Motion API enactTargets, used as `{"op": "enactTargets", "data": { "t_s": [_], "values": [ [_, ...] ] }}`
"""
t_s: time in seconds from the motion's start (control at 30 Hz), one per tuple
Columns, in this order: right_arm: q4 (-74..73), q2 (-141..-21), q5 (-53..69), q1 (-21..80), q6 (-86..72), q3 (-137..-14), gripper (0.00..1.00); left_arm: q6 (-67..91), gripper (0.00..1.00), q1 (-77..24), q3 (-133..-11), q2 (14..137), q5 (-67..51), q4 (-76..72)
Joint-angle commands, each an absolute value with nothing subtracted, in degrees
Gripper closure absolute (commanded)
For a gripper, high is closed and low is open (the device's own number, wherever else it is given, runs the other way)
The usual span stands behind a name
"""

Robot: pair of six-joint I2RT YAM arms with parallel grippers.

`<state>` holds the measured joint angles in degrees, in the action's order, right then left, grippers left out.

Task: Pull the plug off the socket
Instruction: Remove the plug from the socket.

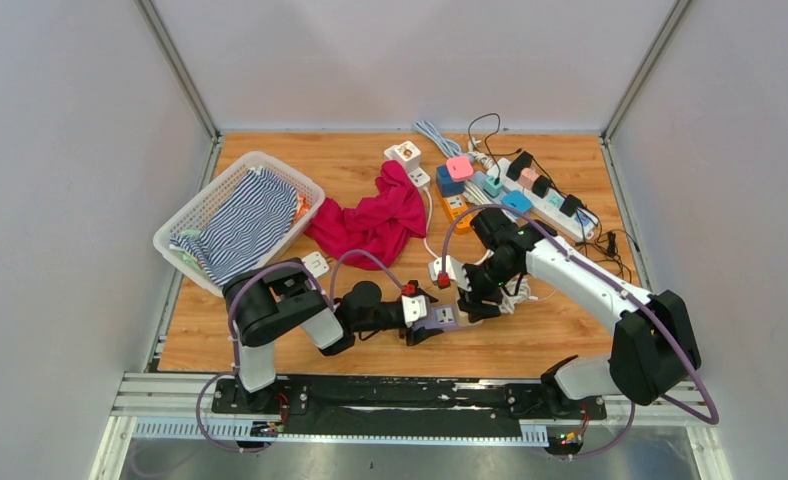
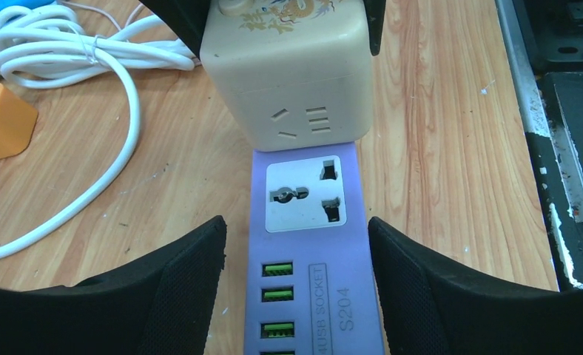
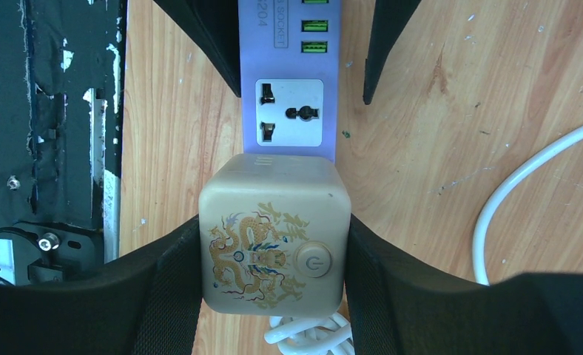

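Cube plug (image 3: pixel 274 194) not yet out of socket strip (image 2: pixel 304 247): right tool (image 3: pixel 272 248) grips it, left tool (image 2: pixel 296 234) straddles the strip (jaws open, unclamped).

Bright, even light from overhead; shadows on the tabletop (image 1: pixel 570 345) are soft and short. Top view is sharp, its white walls (image 1: pixel 410 60) slightly washed out. Wrist views are wide-angle: black jaws blur at the lower corners, the purple strip (image 3: pixel 288 66) looks well exposed, the cube (image 3: pixel 270 222) is crisp
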<state>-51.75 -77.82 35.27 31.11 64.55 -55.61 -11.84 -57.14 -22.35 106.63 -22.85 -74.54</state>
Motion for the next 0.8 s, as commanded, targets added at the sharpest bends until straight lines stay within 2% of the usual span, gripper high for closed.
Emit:
{"op": "enactTargets", "data": {
  "t_s": [0.0,0.27,0.37,0.5,0.6,0.67,0.77],
  "values": [
    [-51.77,-76.73,34.79,30.66,65.68,-55.2,1.0,-13.21,0.28,-57.57,-23.45,107.63,-22.72,-72.7],
    [-51.68,-76.75,35.01,30.62,65.54,-55.2,1.0,-13.19,0.42,-57.56,-23.99,107.75,-22.66,-71.66],
    [-51.64,-76.65,35.05,30.66,65.41,-55.15,1.0,-13.21,0.55,-57.5,-24.23,107.75,-22.93,-71.16],
    [-51.51,-76.73,34.99,30.67,65.44,-55.04,1.0,-13.1,0.8,-57.54,-24.43,107.54,-23.19,-70.55],
    [-51.42,-76.73,34.91,30.62,65.47,-54.95,1.0,-12.91,0.95,-57.5,-24.43,107.4,-23.48,-70.61],
    [-51.21,-76.61,34.95,30.62,65.35,-54.86,1.0,-12.72,1.0,-57.54,-24.39,107.28,-23.69,-70.66],
    [-50.36,-75.5,35.49,30.65,65.33,-53.93,1.0,-10.57,1.0,-57.34,-24.26,106.98,-23.65,-71.19]
  ]
}}
